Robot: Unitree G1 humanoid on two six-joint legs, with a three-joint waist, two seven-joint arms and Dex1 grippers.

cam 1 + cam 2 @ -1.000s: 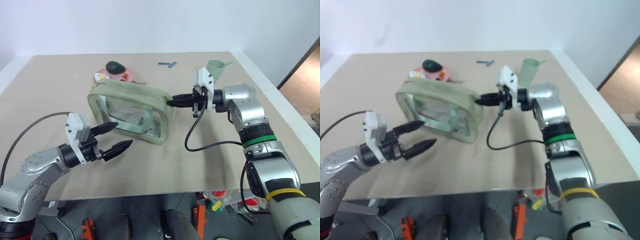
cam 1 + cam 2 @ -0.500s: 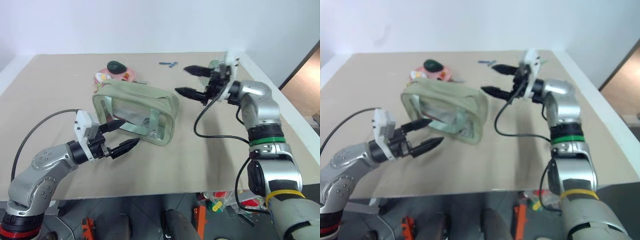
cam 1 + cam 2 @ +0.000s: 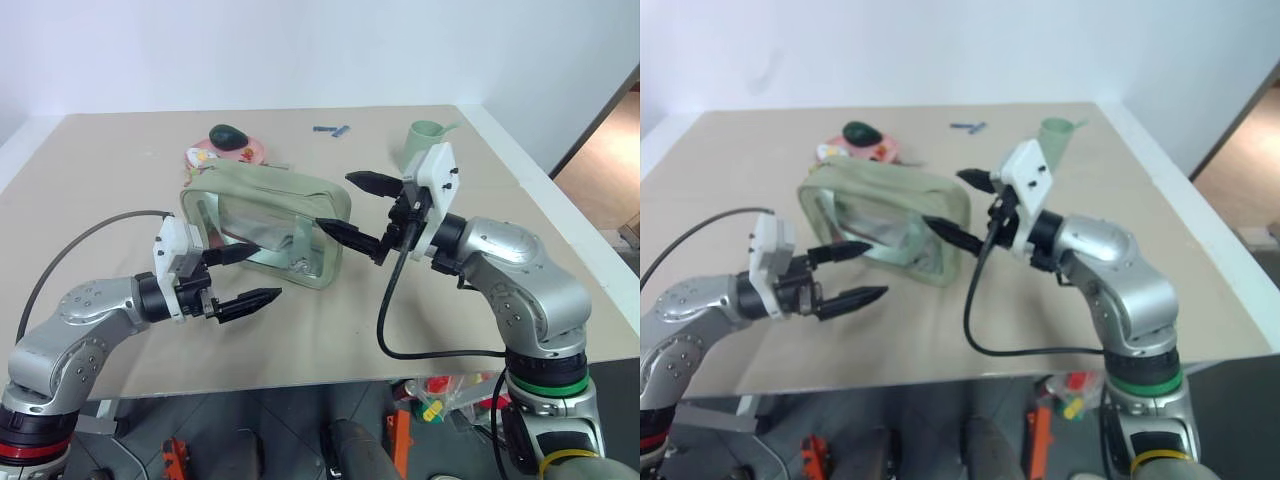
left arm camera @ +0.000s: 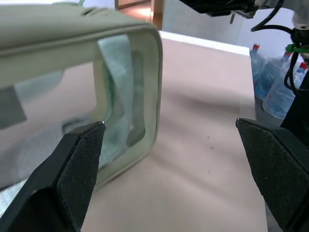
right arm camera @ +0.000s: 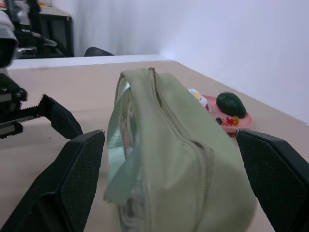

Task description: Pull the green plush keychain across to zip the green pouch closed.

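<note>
The table (image 3: 90, 190) is a wide tan board, and both grippers hang above its near half. The green pouch (image 3: 265, 225) stands upright on it between the two grippers, its clear window side facing the left gripper and its zipped fabric top running toward the right one. A green strap band crosses the window.

The right gripper (image 3: 357, 207) sits just beside the pouch's right end, its fingers spread wide apart and holding nothing; one fingertip hangs level with the pouch's top corner, the other lower in front of the end wall. Whether either tip touches the fabric cannot be told. In the right wrist view the pouch (image 5: 169, 159) fills the space between those fingers, the zipper line along its top looking closed.

The left gripper (image 3: 240, 277) is at the pouch's near left corner, likewise spread wide and empty. Its upper finger points at the window side, close to it; the lower finger points over bare table in front of the pouch.

Beyond the pouch, well away from both grippers, lies a pink plate (image 3: 243, 152) with a dark green avocado (image 3: 229, 134) on it. A pale green cup (image 3: 424, 140) stands behind the right gripper.

The green plush keychain cannot be made out in any view.
</note>
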